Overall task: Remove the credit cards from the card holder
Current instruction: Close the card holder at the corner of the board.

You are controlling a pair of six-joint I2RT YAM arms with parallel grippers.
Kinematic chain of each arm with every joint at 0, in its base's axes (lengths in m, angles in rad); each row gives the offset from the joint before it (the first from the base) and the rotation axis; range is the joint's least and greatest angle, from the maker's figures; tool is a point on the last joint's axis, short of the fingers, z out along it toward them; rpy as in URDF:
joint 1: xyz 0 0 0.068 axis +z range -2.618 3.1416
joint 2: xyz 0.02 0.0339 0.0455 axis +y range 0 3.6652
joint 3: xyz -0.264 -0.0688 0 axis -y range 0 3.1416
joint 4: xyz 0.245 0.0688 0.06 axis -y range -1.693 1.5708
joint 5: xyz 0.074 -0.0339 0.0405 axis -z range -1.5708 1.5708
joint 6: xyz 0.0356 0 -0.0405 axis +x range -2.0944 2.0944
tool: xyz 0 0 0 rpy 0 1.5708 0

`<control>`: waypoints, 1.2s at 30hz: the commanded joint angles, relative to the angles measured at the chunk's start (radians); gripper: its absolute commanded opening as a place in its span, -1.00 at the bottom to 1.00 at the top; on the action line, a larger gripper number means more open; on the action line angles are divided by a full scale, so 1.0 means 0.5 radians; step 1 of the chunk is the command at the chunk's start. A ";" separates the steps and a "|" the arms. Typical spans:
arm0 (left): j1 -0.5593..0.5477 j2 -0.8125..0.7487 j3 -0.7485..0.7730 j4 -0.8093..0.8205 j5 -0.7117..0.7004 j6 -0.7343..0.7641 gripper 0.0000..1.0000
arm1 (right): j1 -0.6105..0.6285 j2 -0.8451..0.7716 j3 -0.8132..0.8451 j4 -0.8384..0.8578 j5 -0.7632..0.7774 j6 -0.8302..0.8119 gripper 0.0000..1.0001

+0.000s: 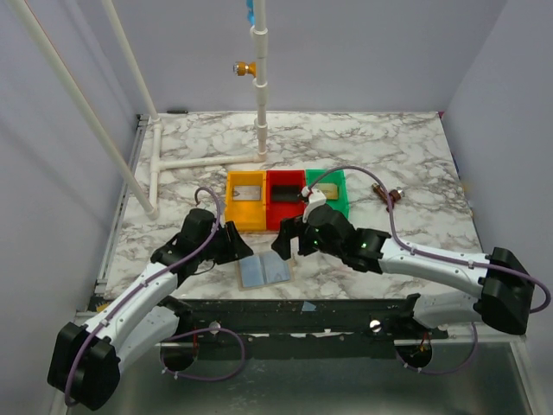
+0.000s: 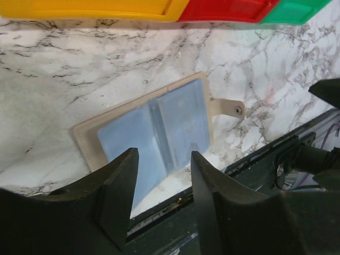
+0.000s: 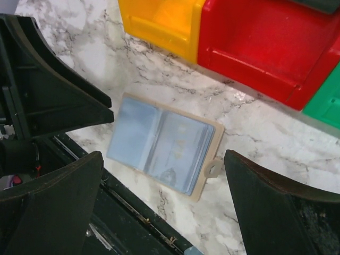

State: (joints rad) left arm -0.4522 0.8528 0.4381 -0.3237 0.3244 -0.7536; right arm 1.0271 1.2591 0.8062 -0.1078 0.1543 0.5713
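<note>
Both left claw (image 2: 163, 159) and right claw (image 3: 163, 156) gape near the unfolded card holder (image 1: 263, 271).

The top view looks down from above and behind the arm bases, far enough to take in the whole desk (image 1: 389, 156). The left wrist view looks steeply down past the left claw (image 2: 163, 156) from close by, and the right wrist view does likewise past the right claw (image 3: 163, 155). All three views share the open card holder (image 1: 263, 270) and the red tray (image 1: 281, 216).
</note>
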 commanded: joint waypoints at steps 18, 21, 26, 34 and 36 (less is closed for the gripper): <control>-0.017 0.005 0.018 0.036 -0.184 0.061 0.16 | 0.110 -0.049 -0.215 0.025 0.473 0.525 1.00; -0.017 -0.028 0.074 -0.003 -0.183 0.098 0.75 | 0.111 -0.088 -0.244 -0.027 0.549 0.593 1.00; -0.017 -0.101 0.189 -0.111 -0.238 0.156 0.97 | 0.111 -0.241 -0.320 -0.050 0.653 0.646 1.00; -0.016 -0.142 0.229 -0.214 -0.316 0.167 0.97 | 0.111 -0.233 -0.306 -0.043 0.562 0.519 1.00; -0.012 -0.128 0.218 -0.209 -0.296 0.150 0.97 | 0.110 -0.208 -0.337 0.030 0.541 0.494 1.00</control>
State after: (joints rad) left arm -0.4587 0.7948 0.5491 -0.3988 0.2050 -0.6827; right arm 1.0801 1.1362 0.6533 -0.1215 0.4305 0.8509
